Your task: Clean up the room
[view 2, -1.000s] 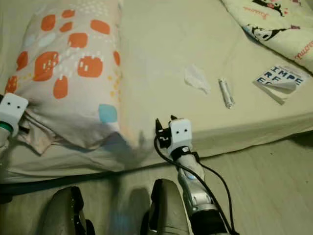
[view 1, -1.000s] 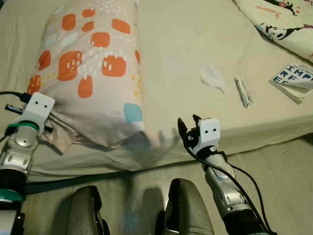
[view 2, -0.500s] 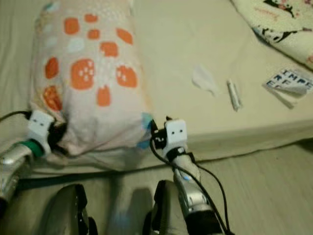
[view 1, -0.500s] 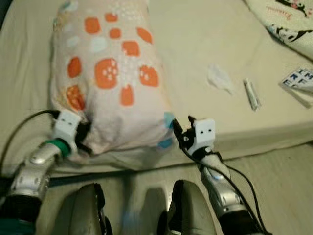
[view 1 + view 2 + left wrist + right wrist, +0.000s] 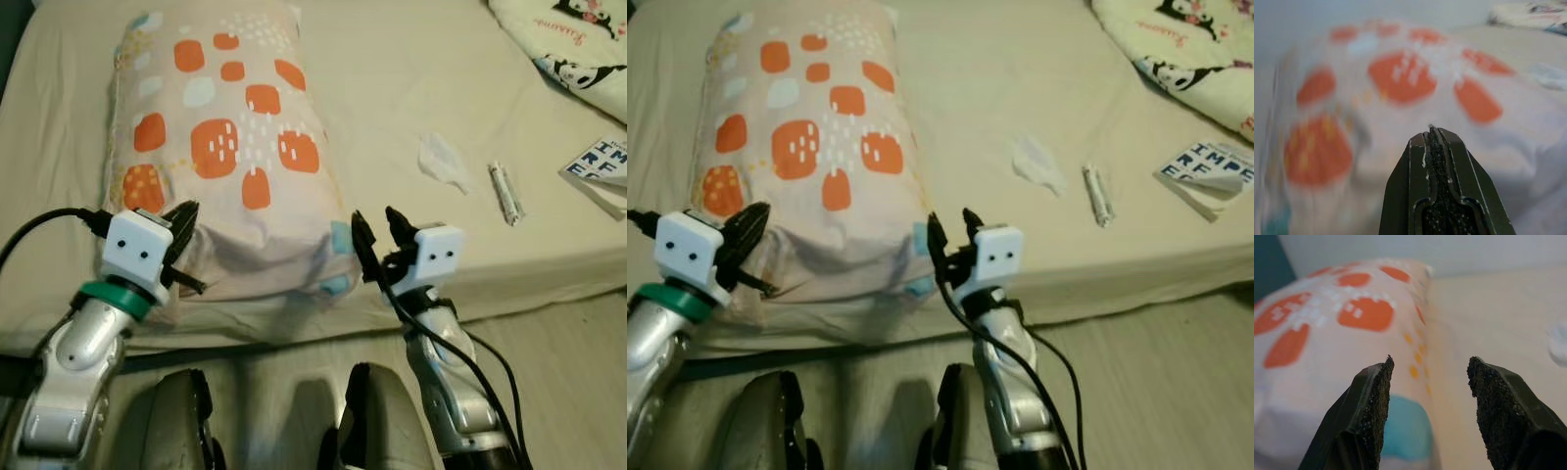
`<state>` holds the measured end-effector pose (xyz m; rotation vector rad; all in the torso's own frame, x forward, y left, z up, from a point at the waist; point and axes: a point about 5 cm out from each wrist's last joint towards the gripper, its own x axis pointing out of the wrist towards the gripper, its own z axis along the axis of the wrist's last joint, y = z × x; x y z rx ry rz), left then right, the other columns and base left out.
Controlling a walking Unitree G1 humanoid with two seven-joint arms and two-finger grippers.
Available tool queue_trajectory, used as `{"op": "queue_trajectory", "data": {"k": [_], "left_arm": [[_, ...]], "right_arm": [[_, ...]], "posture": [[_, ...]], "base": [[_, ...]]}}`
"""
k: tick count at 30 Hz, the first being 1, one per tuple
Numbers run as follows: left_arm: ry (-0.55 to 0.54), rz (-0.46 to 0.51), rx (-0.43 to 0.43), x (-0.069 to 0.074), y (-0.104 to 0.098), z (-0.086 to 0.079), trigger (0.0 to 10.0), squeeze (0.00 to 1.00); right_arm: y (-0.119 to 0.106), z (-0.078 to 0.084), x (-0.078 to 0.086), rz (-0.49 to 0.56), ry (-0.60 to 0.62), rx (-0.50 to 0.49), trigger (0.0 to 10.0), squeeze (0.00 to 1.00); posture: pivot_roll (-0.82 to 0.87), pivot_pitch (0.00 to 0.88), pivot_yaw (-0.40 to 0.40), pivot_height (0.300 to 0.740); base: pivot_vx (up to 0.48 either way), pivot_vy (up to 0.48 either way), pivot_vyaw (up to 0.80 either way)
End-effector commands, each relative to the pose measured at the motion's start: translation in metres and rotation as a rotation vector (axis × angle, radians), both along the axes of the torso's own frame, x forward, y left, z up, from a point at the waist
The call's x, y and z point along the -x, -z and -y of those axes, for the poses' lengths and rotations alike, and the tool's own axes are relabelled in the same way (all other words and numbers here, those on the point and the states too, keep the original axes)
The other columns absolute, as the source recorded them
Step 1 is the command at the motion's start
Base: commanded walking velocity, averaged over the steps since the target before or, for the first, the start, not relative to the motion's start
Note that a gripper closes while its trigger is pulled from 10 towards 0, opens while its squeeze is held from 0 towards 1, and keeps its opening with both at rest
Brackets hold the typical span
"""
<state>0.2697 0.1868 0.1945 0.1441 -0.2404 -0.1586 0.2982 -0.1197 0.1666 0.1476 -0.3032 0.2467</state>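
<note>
Low bed (image 5: pixel 411 88) with beige fitted sheet, spanning most of the head views; front edge runs across just behind the fingers. Pale wood-look floor (image 5: pixel 568 372) below the bed edge. Dim, warm light. Grey-white wall (image 5: pixel 1449 249) beyond the bed in the right wrist view.

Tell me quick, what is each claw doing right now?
Left gripper: fingers shut, holding nothing, at the pillow's near end.
Right gripper: fingers open, empty, by the pillow's near corner.

Both eye views look steeply down over the bed's (image 5: pixel 392 88) near edge; each wrist view faces the pillow (image 5: pixel 235 157) close up.
</note>
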Motion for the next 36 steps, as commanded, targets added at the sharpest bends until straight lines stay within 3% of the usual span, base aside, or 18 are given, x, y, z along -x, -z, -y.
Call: {"op": "queue_trajectory", "data": {"k": [1, 5, 15, 19, 36], "left_arm": [[-0.059, -0.068, 0.091, 0.001, 0.013, -0.004, 10.0, 0.0], [-0.077, -0.071, 0.109, -0.003, 0.013, 0.001, 10.0, 0.0], [-0.138, -0.089, 0.074, -0.019, 0.003, -0.006, 10.0, 0.0], [-0.188, -0.138, -0.013, -0.022, 0.006, -0.011, 10.0, 0.0], [-0.189, -0.182, -0.035, -0.03, 0.01, -0.009, 10.0, 0.0]], "right_arm": [[0.027, 0.011, 0.005, -0.117, 0.039, -0.023, 10.0, 0.0], [0.042, 0.018, 0.005, -0.182, 0.077, 0.002, 10.0, 0.0], [0.033, 0.019, -0.005, -0.168, 0.093, 0.006, 10.0, 0.0], [0.035, 0.018, -0.004, -0.179, 0.085, 0.018, 10.0, 0.0], [0.034, 0.014, -0.014, -0.175, 0.083, 0.022, 10.0, 0.0]], "posture": [[0.1, 0.158, -0.073, 0.571], [0.1, 0.14, -0.068, 0.576], [0.09, 0.127, -0.064, 0.606], [0.09, 0.127, -0.064, 0.621], [0.1, 0.122, -0.055, 0.671]], "base": [[0.0, 0.0, 0.0], [0.0, 0.0, 0.0], [0.0, 0.0, 0.0], [0.0, 0.0, 0.0], [0.0, 0.0, 0.0]]}}
